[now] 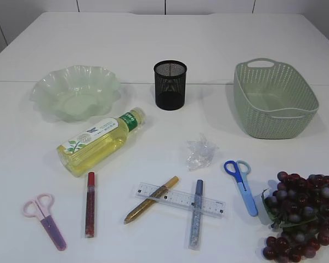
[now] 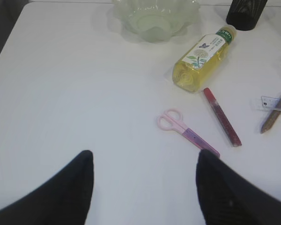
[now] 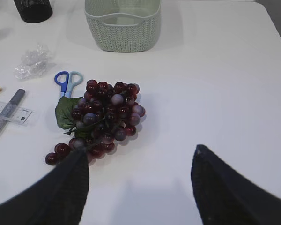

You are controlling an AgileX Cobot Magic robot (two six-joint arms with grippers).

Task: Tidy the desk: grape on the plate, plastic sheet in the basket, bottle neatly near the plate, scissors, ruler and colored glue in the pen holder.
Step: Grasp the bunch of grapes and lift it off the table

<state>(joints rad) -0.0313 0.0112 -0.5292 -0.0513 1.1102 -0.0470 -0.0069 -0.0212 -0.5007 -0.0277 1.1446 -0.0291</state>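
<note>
Dark-red grape bunch (image 3: 100, 119) lies on its green leaf.

At the desk's (image 1: 170, 38) far side, the plate (image 1: 75, 92) is set left, the pen holder (image 1: 170, 85) centrally, the basket (image 1: 274, 98) right. The bottle (image 1: 100, 141) is laid before the plate. The ruler (image 1: 180, 199) is crossed by two glue sticks (image 1: 196, 222) near the front edge. The grape (image 1: 301, 216) is found at the front right corner.
</note>
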